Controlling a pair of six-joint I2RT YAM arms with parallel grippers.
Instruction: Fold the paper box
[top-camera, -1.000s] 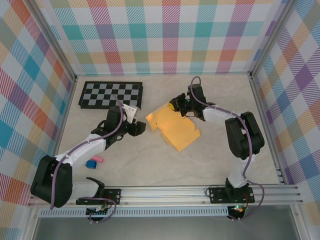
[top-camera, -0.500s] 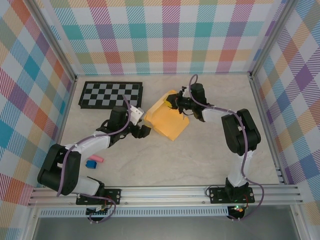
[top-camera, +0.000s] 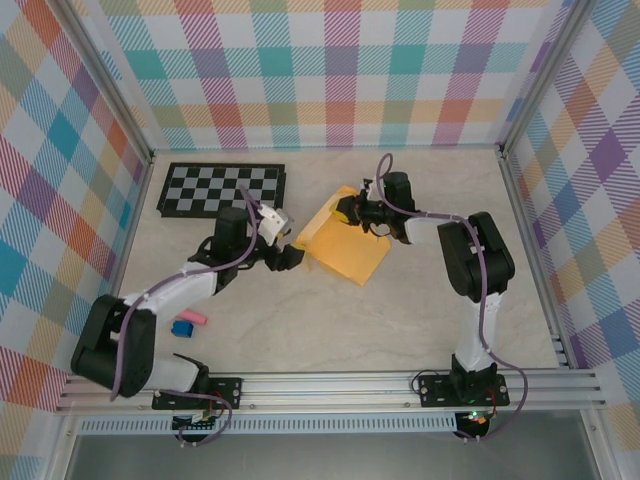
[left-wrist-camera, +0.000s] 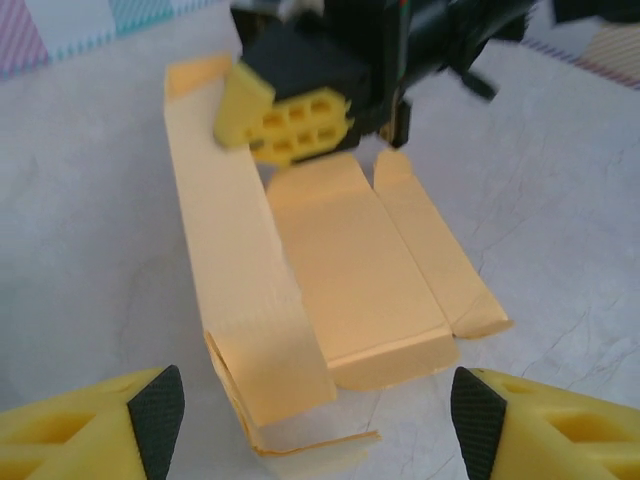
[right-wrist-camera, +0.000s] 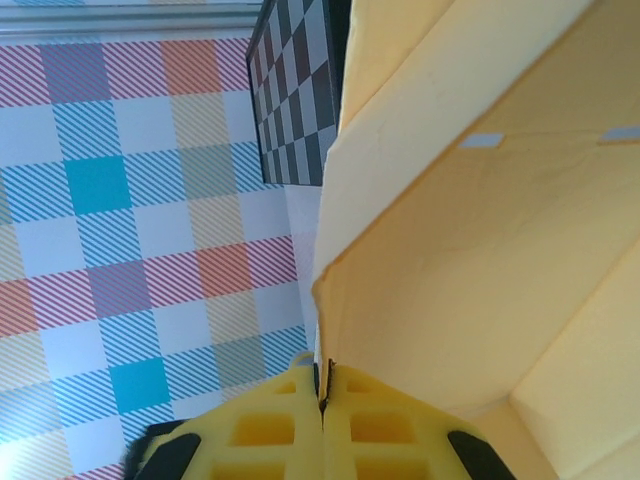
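Observation:
The paper box (top-camera: 345, 248) is a yellow-orange creased card lying mid-table, one long panel raised on its left side. In the left wrist view the paper box (left-wrist-camera: 340, 280) lies just ahead of my left gripper (left-wrist-camera: 315, 430), which is open, its black-padded fingertips (left-wrist-camera: 155, 420) wide apart and empty. My right gripper (top-camera: 352, 210) is at the box's far edge. Up close, the right gripper (right-wrist-camera: 322, 400) is shut on the thin edge of the card (right-wrist-camera: 480, 250), and it also shows at the far end as yellow fingers (left-wrist-camera: 290, 120). My left gripper (top-camera: 288, 247) sits just left of the box.
A black-and-white checkerboard panel (top-camera: 222, 190) lies at the back left, close behind the left arm; it also shows in the right wrist view (right-wrist-camera: 300, 90). Small pink and blue pieces (top-camera: 188, 322) lie at the front left. Plaid walls enclose the table.
The right gripper has barely moved and is still shut on the card's edge. The left gripper has moved closer to the box's left side, still open.

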